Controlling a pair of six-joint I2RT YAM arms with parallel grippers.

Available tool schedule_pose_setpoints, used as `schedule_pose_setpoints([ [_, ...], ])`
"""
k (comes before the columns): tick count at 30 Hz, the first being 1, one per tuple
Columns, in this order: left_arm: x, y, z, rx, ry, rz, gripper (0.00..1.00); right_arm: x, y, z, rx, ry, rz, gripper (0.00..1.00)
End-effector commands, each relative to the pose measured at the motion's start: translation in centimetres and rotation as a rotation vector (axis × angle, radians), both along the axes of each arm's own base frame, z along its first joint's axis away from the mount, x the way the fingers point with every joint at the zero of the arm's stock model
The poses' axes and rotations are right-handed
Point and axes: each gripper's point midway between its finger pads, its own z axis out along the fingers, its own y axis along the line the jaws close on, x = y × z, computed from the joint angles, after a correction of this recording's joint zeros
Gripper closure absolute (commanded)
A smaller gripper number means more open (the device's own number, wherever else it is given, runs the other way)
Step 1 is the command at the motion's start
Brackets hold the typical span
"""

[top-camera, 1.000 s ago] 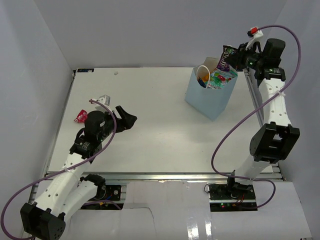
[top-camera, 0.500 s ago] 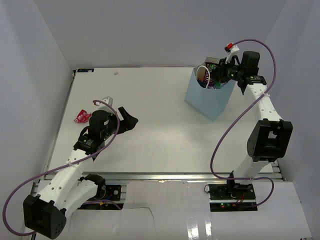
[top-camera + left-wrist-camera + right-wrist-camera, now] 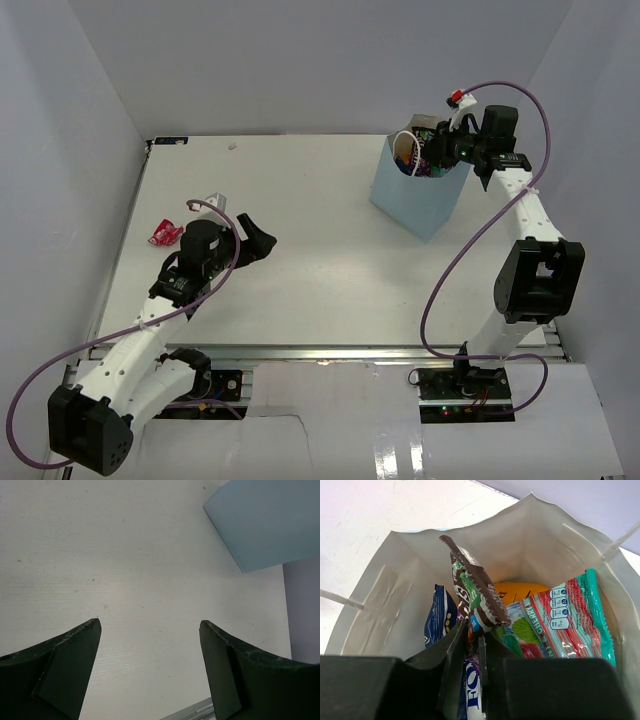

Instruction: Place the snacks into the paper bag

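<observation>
A red-pink wrapper (image 3: 163, 234) lies on the tabletop (image 3: 330, 270) near its left edge, well apart from everything else. Just to its right is the left arm, whose left gripper (image 3: 256, 232) points out over the bare middle of the tabletop. In the left wrist view this gripper (image 3: 150, 625) is spread wide, its two dark fingers (image 3: 65, 670) far apart with nothing between them, only white tabletop below. A corner of the light blue bag (image 3: 265, 525) shows at the upper right of that view, well away from the fingers.

Further right, toward the far right corner of the tabletop, the bag (image 3: 415, 200) stands upright with its mouth open and a white rope handle (image 3: 404, 150) arching over the rim. The right gripper (image 3: 437, 152) sits at the mouth of the bag, reaching in from the right side.

Seen from the right wrist, the right gripper (image 3: 474, 630) is nearly closed, its jaws pressed close on the lower end of a dark candy pack (image 3: 472, 592). The pack stands upright inside the bag, its crimped top leaning toward the far wall. To its left a dark blue packet (image 3: 439, 617) stands on edge against the bag's white inner wall (image 3: 395, 595). Behind the pack an orange packet (image 3: 517, 590) lies low at the back. To the right a teal-white packet (image 3: 560, 620) with red print leans toward the right wall
</observation>
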Motion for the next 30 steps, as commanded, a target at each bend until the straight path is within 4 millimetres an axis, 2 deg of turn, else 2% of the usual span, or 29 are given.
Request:
schedule_pose_setpoints([
  [1, -0.4, 0.1, -0.3, -0.007, 0.002, 0.005, 0.1, -0.1, -0.2, 1.4, -0.027, -0.067, 0.007, 0.79],
  [8, -0.3, -0.1, -0.2, -0.009, 0.006, -0.002, 0.1, -0.3, -0.2, 1.4, -0.036, -0.068, 0.011, 0.6],
  [19, -0.8, 0.8, 0.4, 0.015, -0.001, 0.026, 0.09, 0.0, -0.3, 3.1, -0.043, -0.112, 0.013, 0.36],
  [23, -1.1, 2.0, 0.4, 0.014, 0.022, 0.1, 0.02, 0.0, -0.2, 5.2, -0.043, -0.156, 0.015, 0.26],
  [30, -0.2, 2.7, -0.3, 0.008, 0.125, 0.167, 0.02, -0.5, -0.3, 8.6, -0.038, -0.219, 0.013, 0.07],
])
